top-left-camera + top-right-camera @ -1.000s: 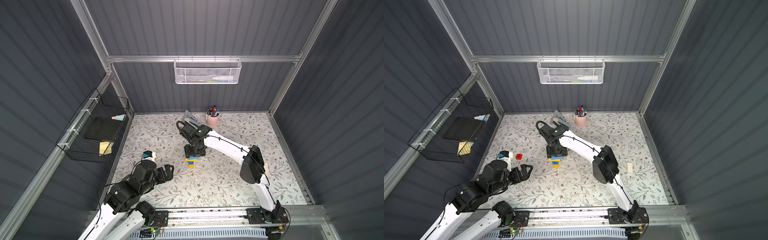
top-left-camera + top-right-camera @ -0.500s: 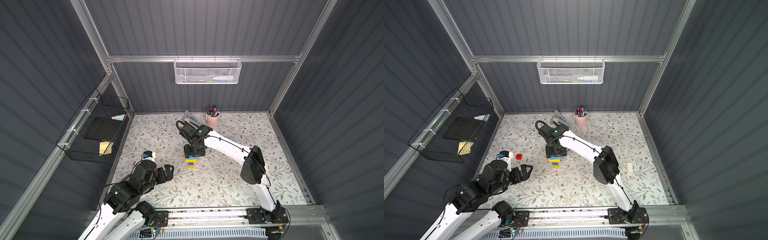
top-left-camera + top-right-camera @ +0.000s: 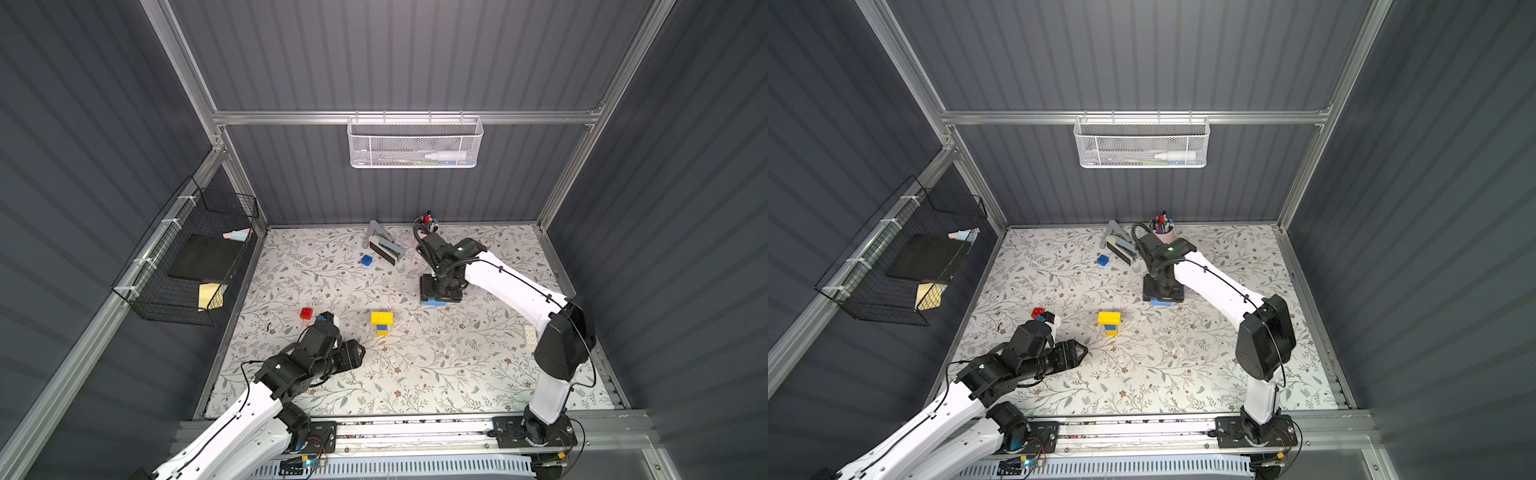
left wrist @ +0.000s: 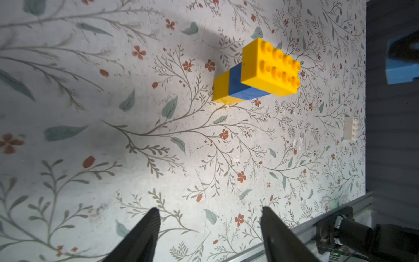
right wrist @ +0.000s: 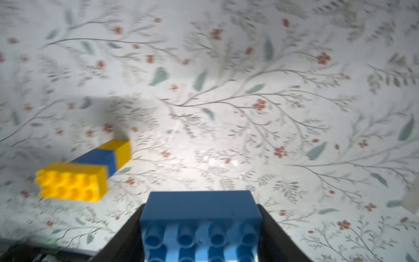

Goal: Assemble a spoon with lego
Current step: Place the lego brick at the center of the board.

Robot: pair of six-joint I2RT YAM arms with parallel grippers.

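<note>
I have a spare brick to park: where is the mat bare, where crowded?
Bare: front strip between yellow-blue stack and front rail; rear left, beside the dark blue brick. Crowded: around pen cup and grey tool.

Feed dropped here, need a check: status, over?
Left gripper open, empty. Right gripper shut on light blue brick. Part-built spoon on mat, touched by neither. Nothing between them.

Short yellow-blue spoon [image 3: 382, 322], flat, central

Spoon piece [image 3: 382, 323] sits mid-mat [image 3: 415, 374] — right gripper [image 3: 436, 300] behind it to the right, left gripper [image 3: 360, 351] before it to the left.
</note>
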